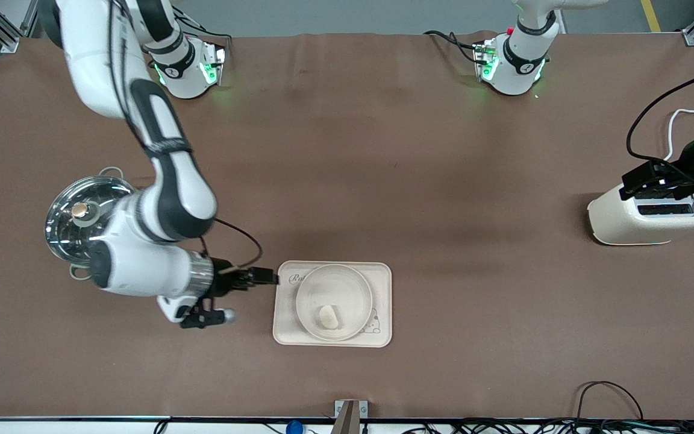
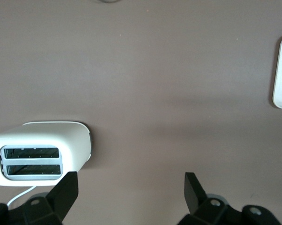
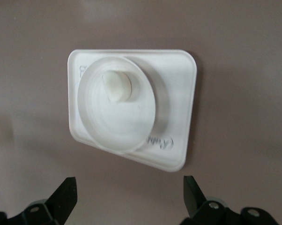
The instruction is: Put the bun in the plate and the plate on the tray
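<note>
Bun [image 1: 328,316] in plate [image 1: 308,289] hiding tray [image 1: 383,301] lettering; both end effectors wide open, empty, left [image 2: 130,192], right [image 3: 129,197].

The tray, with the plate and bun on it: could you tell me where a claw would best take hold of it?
Probably the tray's short edge toward the right arm's end, where the open right claw sits beside it. The tray lies flat, so come in low and sideways. The plate stops short of that edge's rim, leaving a strip bare; the corner nearer the front camera looks freer. The bun sits loose, so keep it level.
</note>
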